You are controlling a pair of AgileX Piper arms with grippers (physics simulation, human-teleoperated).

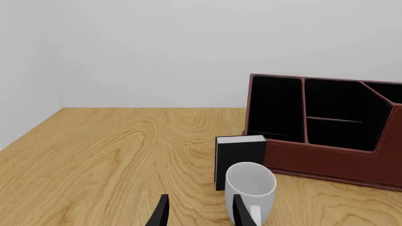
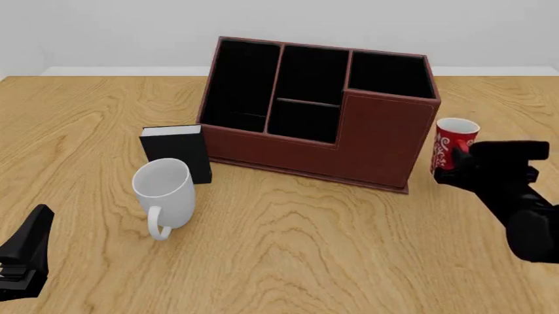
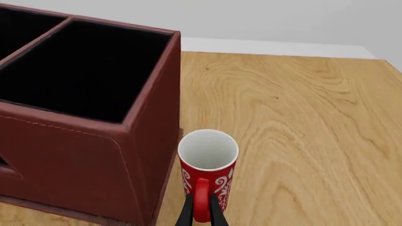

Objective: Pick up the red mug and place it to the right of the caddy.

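The red mug (image 2: 453, 145) with white swirls stands upright just right of the reddish-brown caddy (image 2: 367, 140), a small gap from its right wall. My right gripper (image 2: 465, 161) is shut on the mug's red handle; in the right wrist view the fingers (image 3: 186, 214) pinch the handle of the mug (image 3: 208, 162) next to the caddy (image 3: 82, 155). I cannot tell whether the mug's base touches the table. My left gripper (image 1: 199, 214) is open and empty at the front left (image 2: 31, 245).
A plain white mug (image 2: 165, 190) stands front left of the caddy, with a small black book (image 2: 177, 154) upright behind it; both show in the left wrist view, mug (image 1: 250, 188) and book (image 1: 238, 155). The wooden table (image 2: 288, 248) runs wide around them.
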